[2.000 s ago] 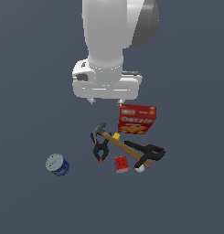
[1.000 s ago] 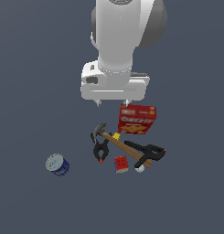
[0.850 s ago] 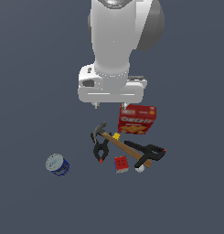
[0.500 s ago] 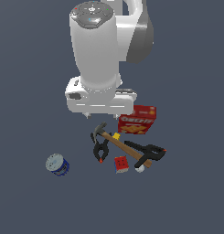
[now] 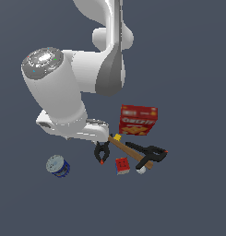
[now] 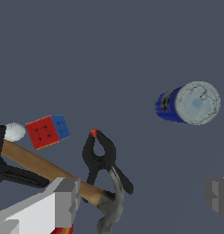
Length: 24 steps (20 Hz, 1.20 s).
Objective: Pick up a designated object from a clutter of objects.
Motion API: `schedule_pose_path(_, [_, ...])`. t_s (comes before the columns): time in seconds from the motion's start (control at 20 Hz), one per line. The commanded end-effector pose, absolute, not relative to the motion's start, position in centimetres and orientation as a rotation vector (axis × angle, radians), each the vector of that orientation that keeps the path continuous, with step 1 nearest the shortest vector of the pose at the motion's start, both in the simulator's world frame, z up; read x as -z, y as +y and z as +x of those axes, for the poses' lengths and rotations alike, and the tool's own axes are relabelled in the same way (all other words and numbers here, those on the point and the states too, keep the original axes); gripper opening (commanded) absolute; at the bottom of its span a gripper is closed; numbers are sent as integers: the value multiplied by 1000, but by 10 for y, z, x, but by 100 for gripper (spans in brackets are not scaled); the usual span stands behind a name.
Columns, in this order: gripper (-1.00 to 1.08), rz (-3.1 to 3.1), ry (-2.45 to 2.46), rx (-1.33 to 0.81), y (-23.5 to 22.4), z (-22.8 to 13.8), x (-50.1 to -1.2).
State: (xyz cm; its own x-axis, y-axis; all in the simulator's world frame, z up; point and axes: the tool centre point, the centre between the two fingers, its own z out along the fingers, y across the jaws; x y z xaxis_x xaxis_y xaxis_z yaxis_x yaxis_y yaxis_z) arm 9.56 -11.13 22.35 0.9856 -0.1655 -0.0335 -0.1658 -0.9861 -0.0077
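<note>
The designated can (image 5: pixel 57 166), with a dark blue label and silver-grey lid, stands alone at the exterior view's left, apart from the clutter. In the wrist view the can (image 6: pixel 189 103) shows its lid and blue side. My gripper (image 6: pixel 143 199) is open and empty, with one grey finger (image 6: pixel 63 201) over the hammer and the other (image 6: pixel 218 197) at the frame edge. The can lies beyond the fingers, not between them. In the exterior view the white hand (image 5: pixel 73 128) hovers above and between the can and the clutter; its fingertips are hidden.
The clutter sits at the exterior view's right: red cracker box (image 5: pixel 138 120), wooden-handled hammer (image 5: pixel 130 152), two black clamps (image 5: pixel 102 152) (image 5: pixel 152 152), small red cube (image 5: pixel 121 166), white ball (image 5: pixel 140 170), yellow block (image 5: pixel 117 137). The hammer (image 6: pixel 40 167), clamp (image 6: pixel 102 160) and cube (image 6: pixel 46 131) show in the wrist view.
The arm has swung from above the cracker box toward the exterior view's left and lower, nearer the can. The objects have not moved.
</note>
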Motion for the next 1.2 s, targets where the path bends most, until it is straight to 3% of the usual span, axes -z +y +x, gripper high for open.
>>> schedule_pose_path(0.0, [100,-3114,306,-41,-134,108,-207])
schedule_pose_path(0.6, [100,-3103,460,-7,-220,137,-141])
schedule_pose_path(1.15, [100,-3103,491,-2,-239,139,-124])
